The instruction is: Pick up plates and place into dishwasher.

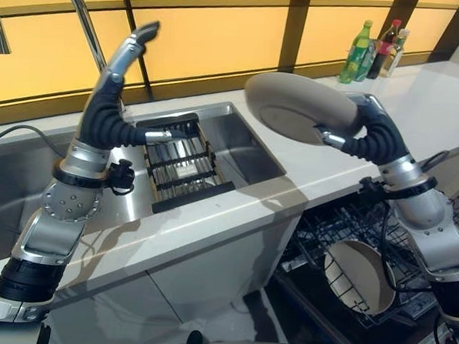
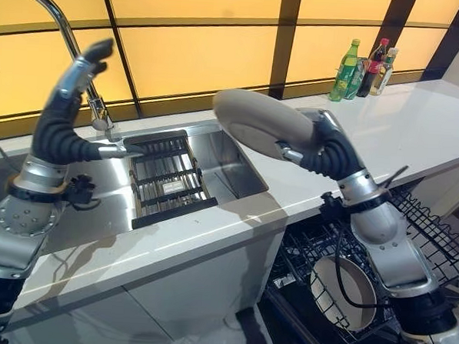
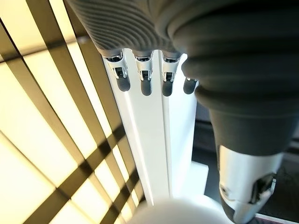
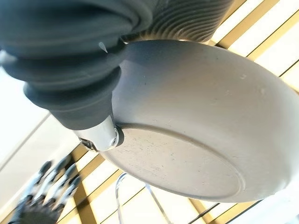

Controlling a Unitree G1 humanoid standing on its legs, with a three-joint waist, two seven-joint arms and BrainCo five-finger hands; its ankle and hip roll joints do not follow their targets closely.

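Note:
My right hand (image 1: pixel 374 133) is shut on a grey-beige plate (image 1: pixel 294 106), holding it tilted in the air above the white counter just right of the sink. In the right wrist view the thumb presses the plate's underside (image 4: pixel 196 130). My left hand (image 1: pixel 110 104) is raised above the sink beside the faucet, its fingers (image 3: pixel 145 79) straight and holding nothing. Another plate (image 1: pixel 359 275) stands on edge in the open dishwasher's lower rack (image 1: pixel 327 223), below and to the right of the held plate.
A steel sink (image 1: pixel 246 150) holds a black dish rack (image 1: pixel 180 165). A curved faucet (image 1: pixel 77 2) rises at the back left. Three bottles (image 1: pixel 363 52) stand on the far right of the counter by the yellow window.

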